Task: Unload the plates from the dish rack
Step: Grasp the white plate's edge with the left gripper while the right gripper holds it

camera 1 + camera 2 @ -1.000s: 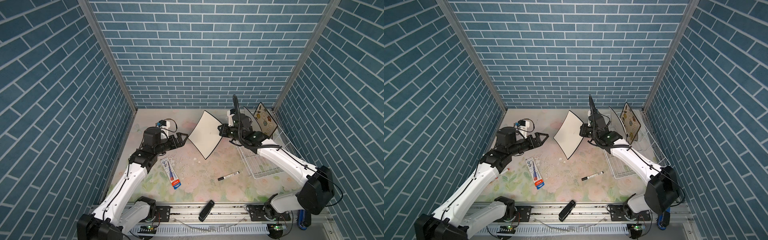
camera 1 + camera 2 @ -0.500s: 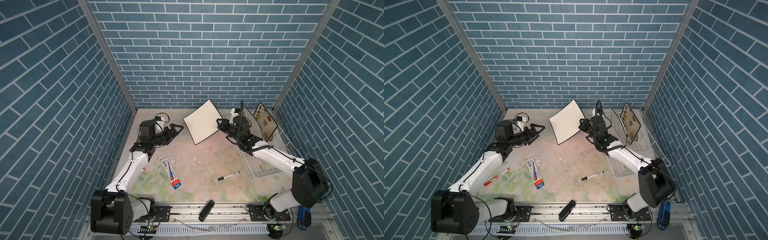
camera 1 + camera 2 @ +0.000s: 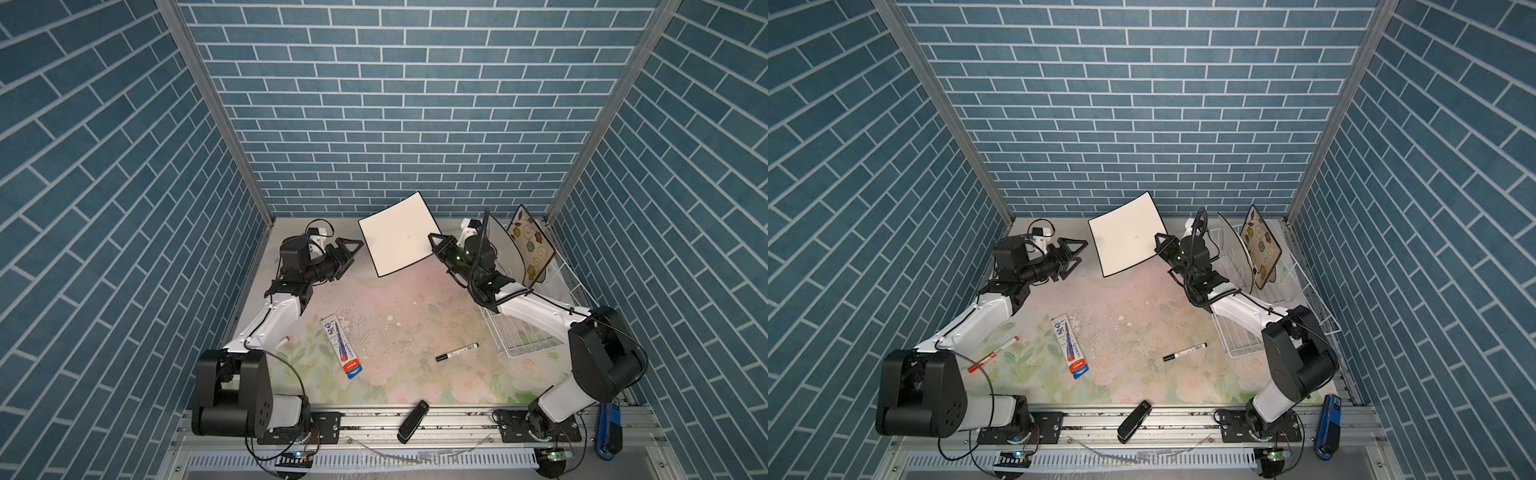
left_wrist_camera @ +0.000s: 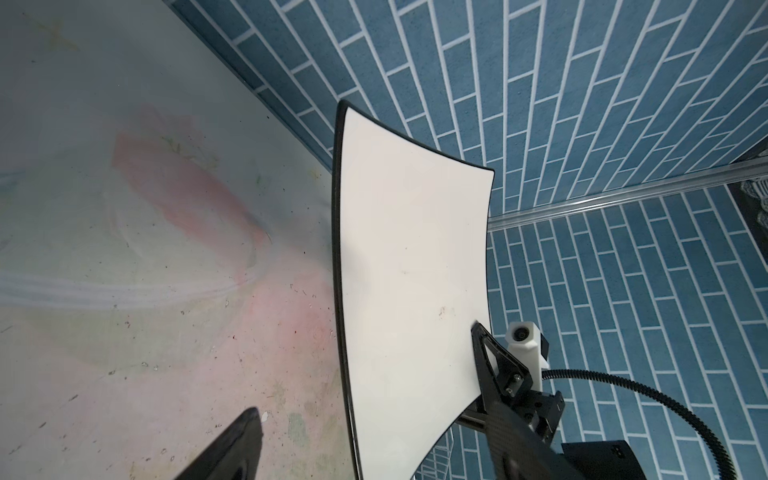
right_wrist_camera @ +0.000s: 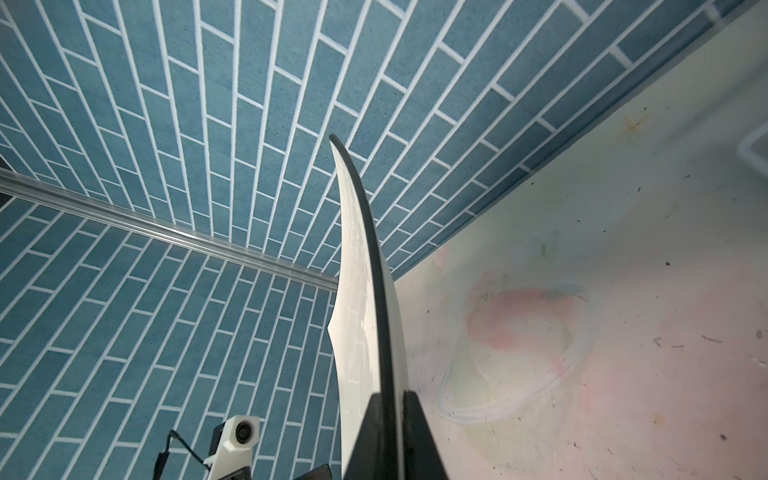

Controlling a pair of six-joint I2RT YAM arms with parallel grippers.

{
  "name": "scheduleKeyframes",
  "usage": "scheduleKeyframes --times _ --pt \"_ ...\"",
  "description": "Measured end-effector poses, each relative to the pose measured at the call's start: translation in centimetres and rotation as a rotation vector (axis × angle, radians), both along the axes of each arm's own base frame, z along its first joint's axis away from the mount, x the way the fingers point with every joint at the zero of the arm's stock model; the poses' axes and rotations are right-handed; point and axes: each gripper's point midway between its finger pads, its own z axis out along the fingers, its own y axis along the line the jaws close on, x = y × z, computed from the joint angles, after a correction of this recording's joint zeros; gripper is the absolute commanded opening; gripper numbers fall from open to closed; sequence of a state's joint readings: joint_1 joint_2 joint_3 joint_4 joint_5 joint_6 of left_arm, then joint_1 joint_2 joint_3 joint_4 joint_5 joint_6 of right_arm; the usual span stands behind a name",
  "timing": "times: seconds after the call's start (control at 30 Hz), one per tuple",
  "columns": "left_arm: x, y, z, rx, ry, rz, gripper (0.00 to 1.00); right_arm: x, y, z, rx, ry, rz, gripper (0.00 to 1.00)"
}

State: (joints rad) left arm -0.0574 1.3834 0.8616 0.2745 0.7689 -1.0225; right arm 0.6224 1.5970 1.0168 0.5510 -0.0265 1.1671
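A white square plate with a thin black rim [image 3: 395, 232] hangs tilted above the back of the pale floral bench [image 3: 395, 303]. It fills the gap between the left gripper [image 3: 354, 251], fingers spread just beside one edge, and the right gripper [image 3: 432, 240], clamped on the opposite edge. The bench middle lies bare. Toward the front lie a blue-and-white flat packet [image 3: 343, 347] and a black marker [image 3: 456, 351]. A white wire dish rack [image 3: 519, 340] blocks the right side, holding an upright round white plate [image 3: 505, 253] and a cream flowered square plate [image 3: 532, 245].

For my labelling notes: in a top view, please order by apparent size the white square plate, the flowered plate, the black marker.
1. white square plate, held up
2. flowered plate, seen slantwise
3. black marker
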Motion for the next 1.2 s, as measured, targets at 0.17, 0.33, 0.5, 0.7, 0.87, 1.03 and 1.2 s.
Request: scheduleKeyframes --times 0.17,0.33,0.5,0.7,0.87,1.03,1.2 --pt "0.9 -0.2 -0.9 -0.020 0.015 -0.002 0.80 0.1 0.8 -0.7 0.039 0.026 0.030 0.00" --pt "1.3 -0.2 -1.0 -0.024 0.007 -0.001 0.79 0.0 1.9 -1.5 0.072 0.046 0.081 0.00" --pt "2.0 -0.3 -1.0 -0.026 0.009 -0.008 0.73 0.0 2.9 -3.0 0.086 0.084 0.125 0.00" --pt "2.2 -0.4 -1.3 -0.022 0.012 -0.020 0.64 0.1 3.6 -3.2 0.113 0.100 0.150 0.00" --pt "2.1 -0.5 -1.2 -0.028 0.009 -0.032 0.48 -0.3 4.5 -2.4 0.137 0.084 0.195 0.00" --pt "2.1 -0.5 -1.2 -0.027 0.006 -0.035 0.24 -0.6 5.1 -1.7 0.171 0.073 0.225 0.00" --pt "2.1 -0.5 -0.2 -0.062 0.000 -0.036 0.00 -0.6 5.1 -1.5 0.225 0.113 0.229 0.00"
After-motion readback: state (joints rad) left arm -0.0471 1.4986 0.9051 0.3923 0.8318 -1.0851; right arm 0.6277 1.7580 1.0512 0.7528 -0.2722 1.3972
